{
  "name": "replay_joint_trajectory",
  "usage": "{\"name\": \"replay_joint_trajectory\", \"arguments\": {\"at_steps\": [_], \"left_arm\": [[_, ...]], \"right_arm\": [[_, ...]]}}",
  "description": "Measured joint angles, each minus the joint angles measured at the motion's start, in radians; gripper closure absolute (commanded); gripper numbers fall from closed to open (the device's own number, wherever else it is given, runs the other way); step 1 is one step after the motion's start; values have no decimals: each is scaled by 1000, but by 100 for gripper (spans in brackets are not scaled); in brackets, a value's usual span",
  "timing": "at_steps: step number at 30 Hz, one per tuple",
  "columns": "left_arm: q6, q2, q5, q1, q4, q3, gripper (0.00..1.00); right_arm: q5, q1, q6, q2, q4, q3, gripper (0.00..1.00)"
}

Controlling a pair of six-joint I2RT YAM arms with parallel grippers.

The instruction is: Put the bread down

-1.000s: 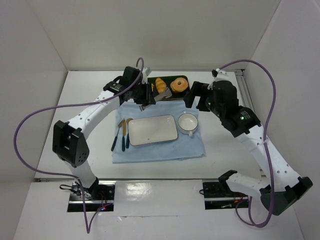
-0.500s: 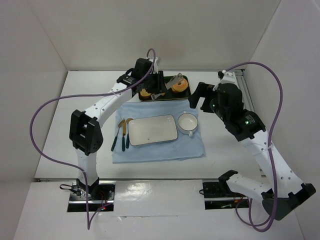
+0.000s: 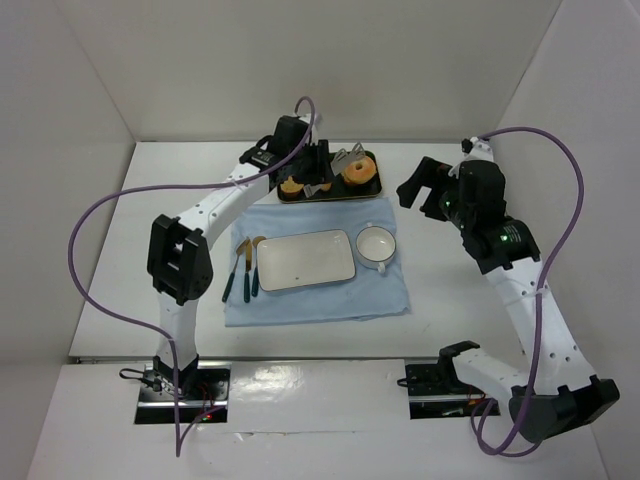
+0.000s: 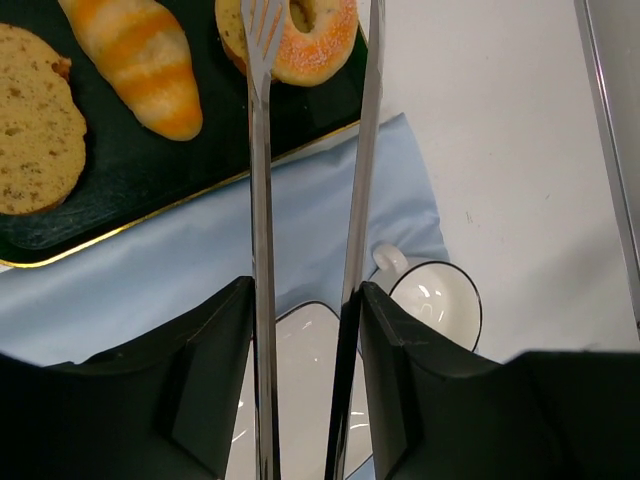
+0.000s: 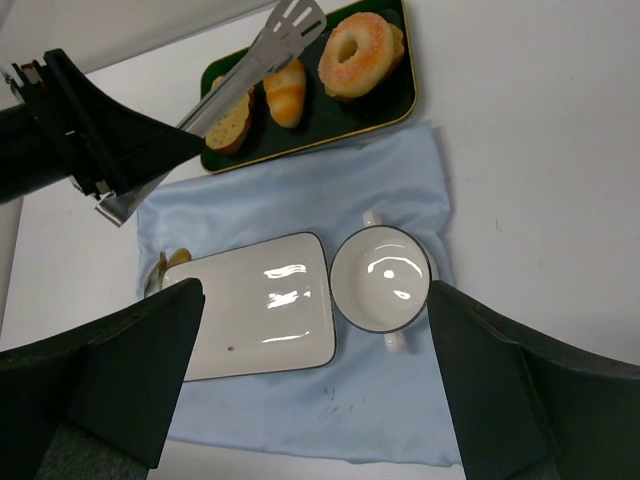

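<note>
Now, bread (image 4: 320, 55): lying at the right end of the dark tray (image 4: 200, 160), far on the bench (image 4: 520, 150).
Tongs (image 4: 262, 250): reaching rightward, tips hovering at its left edge.
Left claw (image 4: 305, 310): grasping the tongs, nearer.
Right claw (image 5: 315, 385): hanging released.

No readable txt, labels, brands or nos. on tongs (image 4: 262, 200), tray (image 5: 405, 100), plate (image 5: 255, 310), cup (image 5: 380, 278), cloth (image 5: 330, 400).
</note>
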Motion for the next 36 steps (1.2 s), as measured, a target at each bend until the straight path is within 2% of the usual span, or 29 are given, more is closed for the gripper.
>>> {"name": "replay_joint_trajectory", "arguments": {"at_steps": [6, 19, 36], "left_arm": [[3, 4, -24, 0, 0, 10, 43], [39, 64, -134, 0, 17, 10, 44], [55, 137, -131, 0, 24, 71, 44]], "right_arm": [[-50, -12, 0, 2, 1, -8, 0], [-56, -12, -8, 10, 1, -8, 0], [-48, -12, -30, 25, 0, -8, 0]]}}
